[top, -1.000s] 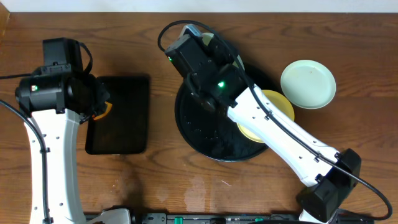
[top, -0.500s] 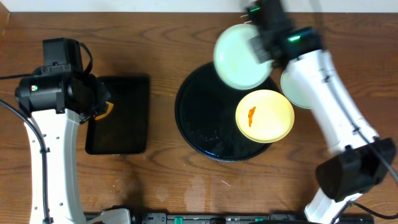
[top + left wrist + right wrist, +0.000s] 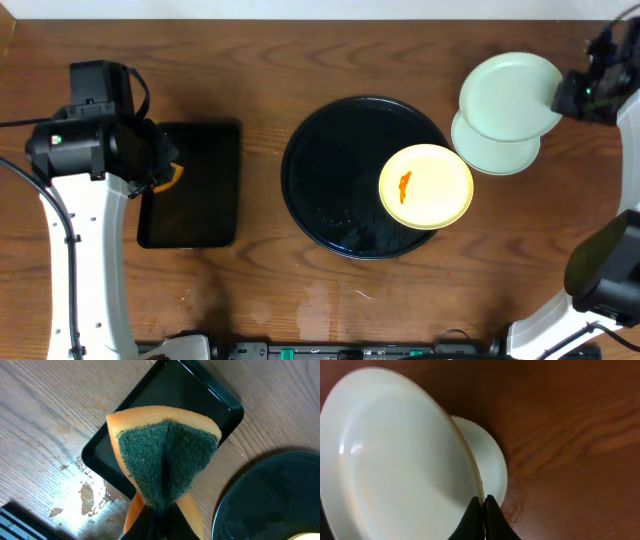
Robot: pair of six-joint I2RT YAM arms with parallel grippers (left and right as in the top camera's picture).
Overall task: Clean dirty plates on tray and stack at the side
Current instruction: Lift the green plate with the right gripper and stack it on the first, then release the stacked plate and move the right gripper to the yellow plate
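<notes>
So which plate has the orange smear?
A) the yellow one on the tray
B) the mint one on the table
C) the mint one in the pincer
A: the orange streak shows on the yellow plate, which lies on the tray.

A brown wooden table fills nearly the whole overhead view, its grain running left to right. At 12 o'clock a thin pale strip runs along the far edge — wall or floor, I cannot tell which. Toward 6 o'clock the wood carries faint pale smudges, and a dark rail lines the near edge. In the left wrist view a wet patch shines white under the light.
</notes>
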